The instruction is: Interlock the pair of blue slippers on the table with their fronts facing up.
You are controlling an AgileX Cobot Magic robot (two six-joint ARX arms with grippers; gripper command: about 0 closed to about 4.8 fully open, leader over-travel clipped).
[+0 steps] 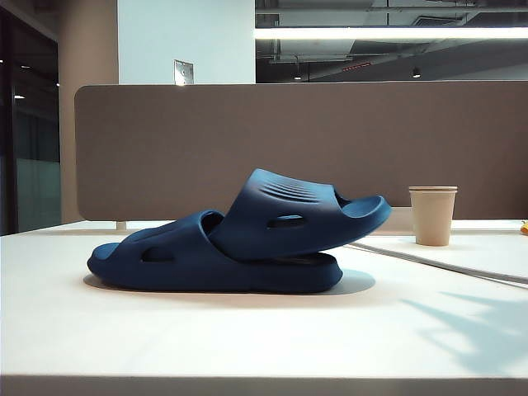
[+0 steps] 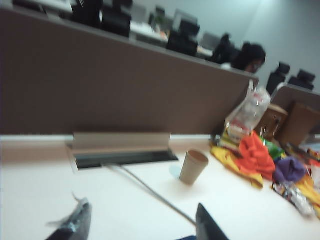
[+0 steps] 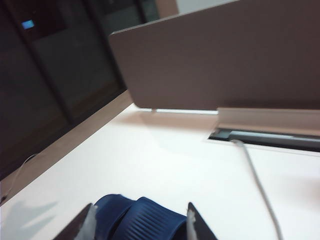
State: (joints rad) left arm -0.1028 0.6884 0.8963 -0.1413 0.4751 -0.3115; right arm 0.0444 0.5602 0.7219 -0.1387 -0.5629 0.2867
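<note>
The pair of blue slippers sits near the middle of the white counter, one slipper flat on its sole and the other pushed in through its strap, so the upper one rests tilted with one end raised toward the paper cup. Both ribbed straps face up. Nothing touches the pair in the exterior view, and neither arm shows there.

Bare counter lies on every side of the slippers: a wide strip runs to the near edge, another to the left edge, and a narrower band lies behind them before the brown partition. On the right, a pale cable crosses the surface from near the raised end of the upper slipper toward the right edge, and the cup stands beyond it, well apart from the pair.

The left pincer hangs above the counter with its two fingers spread and nothing between them; ahead of it are the cable, the cup, a cable slot along the partition, and a heap of coloured packets and cloth farther to the side.

The right pincer is also spread and holds nothing. The slippers lie below the gap between its fingers, seen from above. Past them the counter is open up to the partition, and its side edge runs along dark glass panels.
</note>
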